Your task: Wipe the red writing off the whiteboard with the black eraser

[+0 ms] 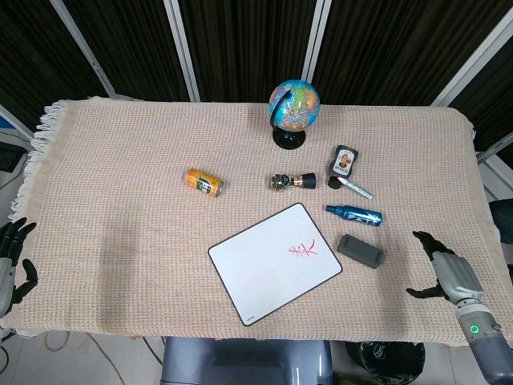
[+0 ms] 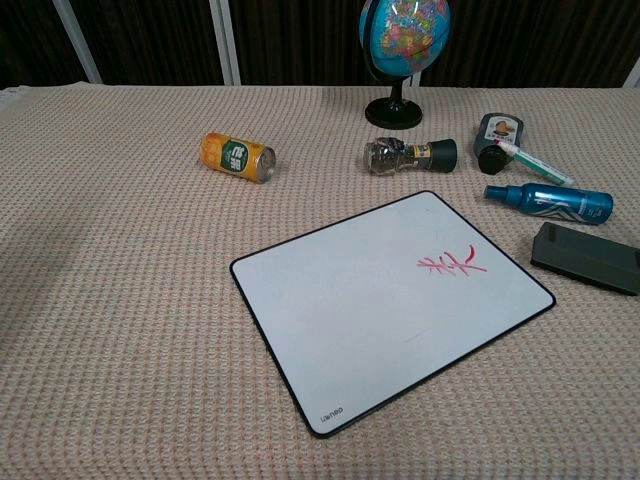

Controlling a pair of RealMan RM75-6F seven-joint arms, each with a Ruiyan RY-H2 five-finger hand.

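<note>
Two hands sit at the frame's lower corners, both spread and holding nothing: the left hand (image 1: 12, 261) off the bench's (image 1: 120, 265) lower-left edge, the right hand (image 1: 446, 273) over the cloth at lower right, well apart from the eraser (image 1: 360, 250). The eraser lies right of centre, just beside the whiteboard's (image 1: 256, 277) right corner and below the blue bottle (image 1: 353, 213). The red writing (image 1: 302, 252) sits near that same corner; the board's lower corner comes close to the bench's front edge. Bare cloth stretches across the left half, broken only by the can (image 1: 203, 182). A globe (image 1: 293, 109), grinder (image 1: 292, 181) and dark bottle (image 1: 343, 164) crowd the upper centre.
</note>
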